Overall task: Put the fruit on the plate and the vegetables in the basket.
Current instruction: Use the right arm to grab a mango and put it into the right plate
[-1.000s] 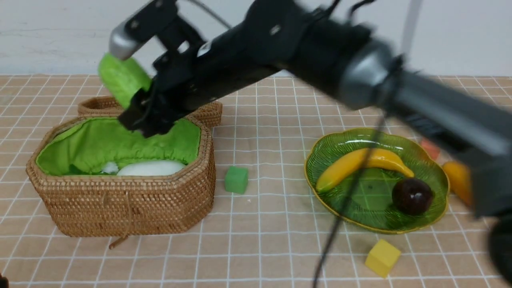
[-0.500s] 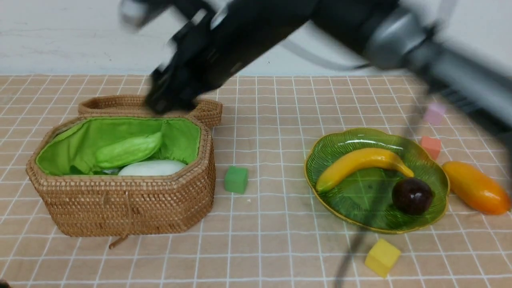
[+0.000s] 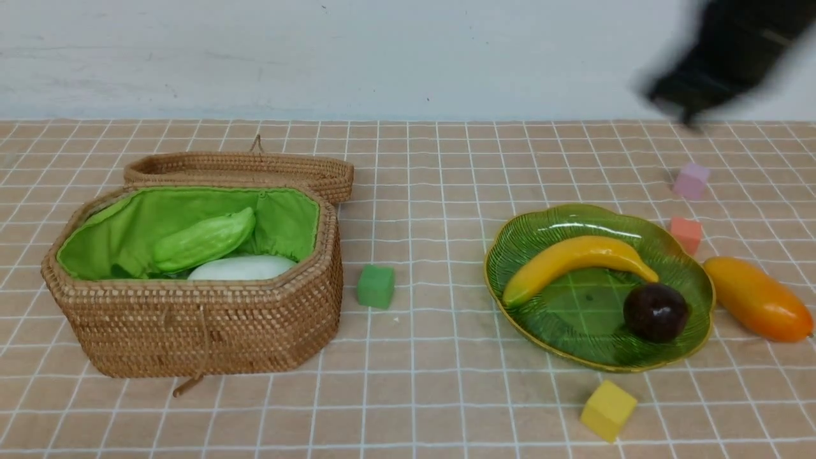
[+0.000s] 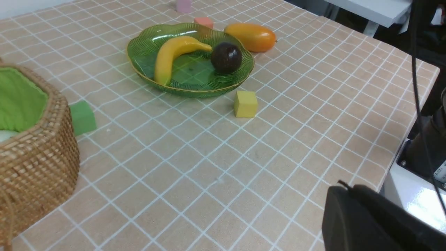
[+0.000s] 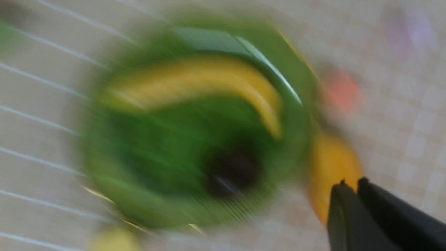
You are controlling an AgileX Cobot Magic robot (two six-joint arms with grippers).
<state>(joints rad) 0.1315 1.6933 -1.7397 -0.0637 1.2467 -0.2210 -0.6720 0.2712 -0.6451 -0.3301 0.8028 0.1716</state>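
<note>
The wicker basket (image 3: 191,319) with green lining holds the ridged light-green gourd (image 3: 203,241) and the white oblong vegetable (image 3: 242,268). The green plate (image 3: 529,236) holds the banana (image 3: 574,258) and the dark mangosteen (image 3: 655,311). The mango (image 3: 757,298) lies on the table just right of the plate. My right gripper (image 3: 682,105) is a blur high at the back right; in its wrist view it (image 5: 350,183) is shut and empty above the mango (image 5: 331,167). My left gripper (image 4: 345,188) is shut and empty near the table's front edge.
A green cube (image 3: 375,286) lies between basket and plate. A yellow cube (image 3: 608,410) lies in front of the plate. An orange cube (image 3: 686,233) and a pink cube (image 3: 692,180) lie behind the plate's right side. The basket lid (image 3: 242,169) lies open behind it.
My right gripper let the gourd fall into the basket, then swung fast from over the basket to the far right. The gourd now rests behind the white vegetable.
</note>
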